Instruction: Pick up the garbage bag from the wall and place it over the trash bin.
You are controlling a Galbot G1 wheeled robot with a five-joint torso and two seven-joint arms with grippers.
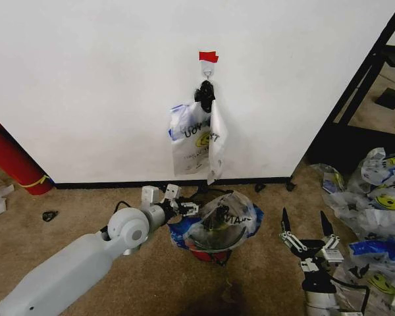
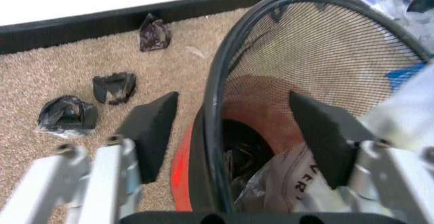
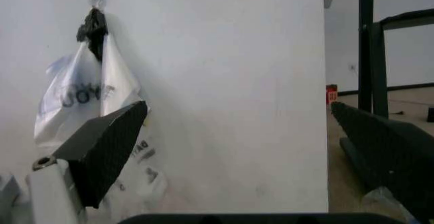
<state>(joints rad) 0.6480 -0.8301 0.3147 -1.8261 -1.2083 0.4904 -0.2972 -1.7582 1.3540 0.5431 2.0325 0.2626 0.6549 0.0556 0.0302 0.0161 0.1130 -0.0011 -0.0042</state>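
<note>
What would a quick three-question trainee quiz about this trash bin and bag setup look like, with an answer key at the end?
1. True or false: a garbage bag hangs from the hook on the wall.
2. Which gripper straddles the rim of the trash bin: A) left gripper, B) right gripper?
3. Fill in: the right gripper's fingers are ___.

Key: 1 true. 2 A; one open finger is outside the rim, one inside. 3 open, raised to the right of the bin, holding nothing.

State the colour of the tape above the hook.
Red tape, clearest in the head view.
</note>
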